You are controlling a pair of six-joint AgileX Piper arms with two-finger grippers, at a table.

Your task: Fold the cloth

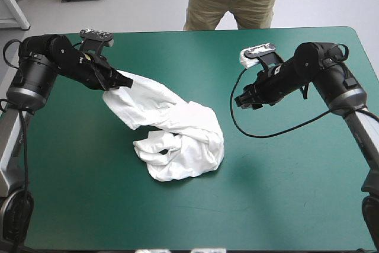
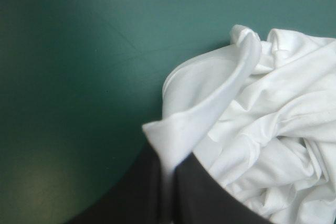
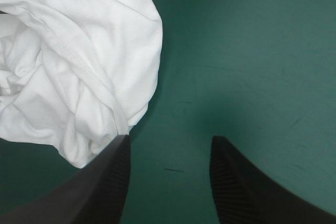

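The white T-shirt (image 1: 177, 134) lies as a crumpled heap on the middle of the teal-green table, with one end drawn up toward the left. My left gripper (image 1: 120, 80) is shut on that raised end, and the cloth (image 2: 210, 108) comes out from between its fingers and drapes down to the heap. My right gripper (image 1: 244, 101) hovers to the right of the heap, open with nothing between its fingers (image 3: 231, 182). In the right wrist view the T-shirt (image 3: 79, 61) lies ahead and to one side of the open fingers, not touching them.
Bare teal-green cover (image 1: 284, 194) surrounds the heap on all sides. The table's far edge (image 1: 207, 29) runs behind both arms.
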